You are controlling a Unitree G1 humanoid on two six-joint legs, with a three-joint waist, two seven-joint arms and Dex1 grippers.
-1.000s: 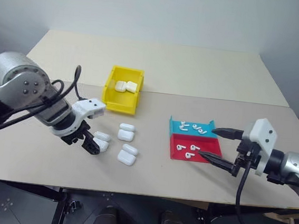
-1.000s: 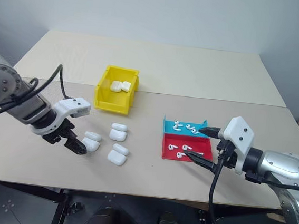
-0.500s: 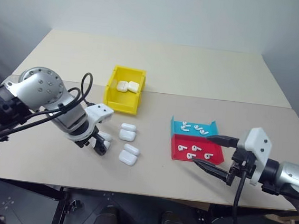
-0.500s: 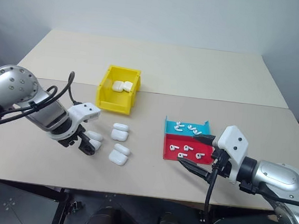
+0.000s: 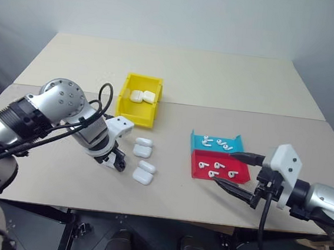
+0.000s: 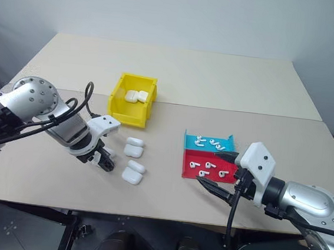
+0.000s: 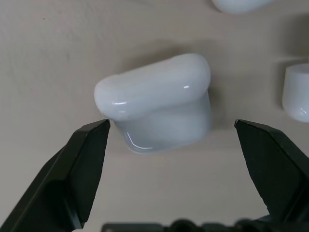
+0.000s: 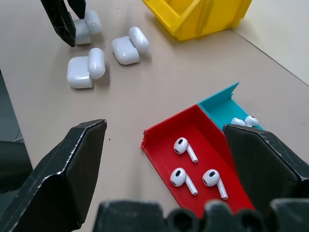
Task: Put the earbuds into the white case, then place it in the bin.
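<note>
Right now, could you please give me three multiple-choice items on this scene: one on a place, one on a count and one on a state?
1. Where does the blue tray lie?
A. on the floor
B. against the far side of the red tray
C. at the table's left edge

2. How many white cases lie in the yellow bin?
A. none
B. two
C. five

3. How do the jaws of the left gripper stand?
A. open, either side of a white case
B. shut on an earbud
C. shut on nothing

Key:
1 B, the two trays touch, with the blue one behind.
2 B, two lie side by side.
3 A, both fingers stand clear of the case.
</note>
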